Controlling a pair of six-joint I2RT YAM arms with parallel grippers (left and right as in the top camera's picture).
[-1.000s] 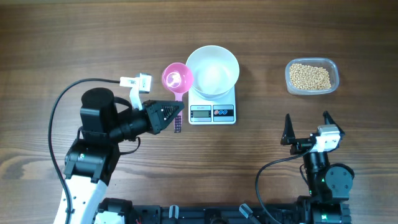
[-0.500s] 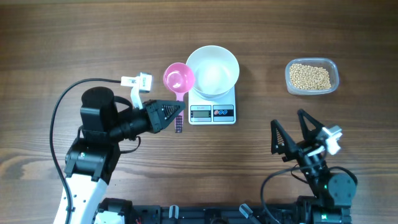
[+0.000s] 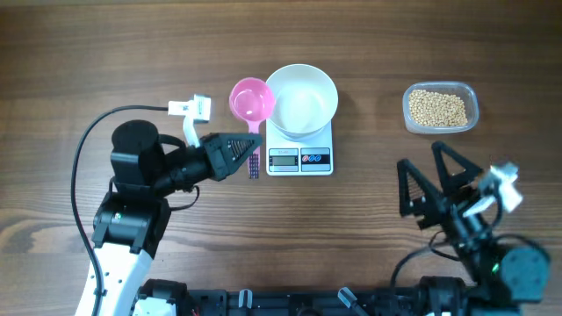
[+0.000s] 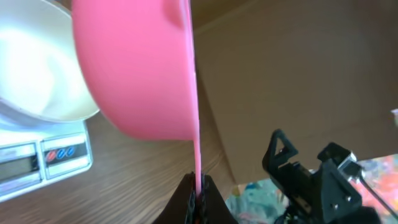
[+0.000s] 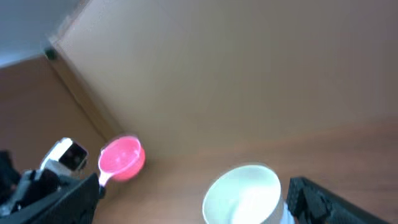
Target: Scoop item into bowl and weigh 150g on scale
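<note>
left tool [image 3: 249,156] clamped on pink scoop [image 3: 250,98] handle, cup empty just left of bowl [image 3: 301,96] on scale [image 3: 299,159]; beans [image 3: 438,108] in tub [image 3: 472,95] far right across bench [image 3: 105,53], nearer the wide, empty right tool [image 3: 421,158]

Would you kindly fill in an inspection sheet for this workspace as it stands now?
Surface: wooden table, no spills seen.
Job's things: white bowl sits on the scale, no beans seen inside; soybeans fill a clear tub on the right arm's side.
Clutter: nothing seen.
End effectors: left end effector shut on the handle of the pink scoop, whose cup is beside the bowl; right end effector open, holding nothing.
Cables: black cable loops from the left arm to a white connector.
Surroundings: blurred beige panels in the wrist views.
</note>
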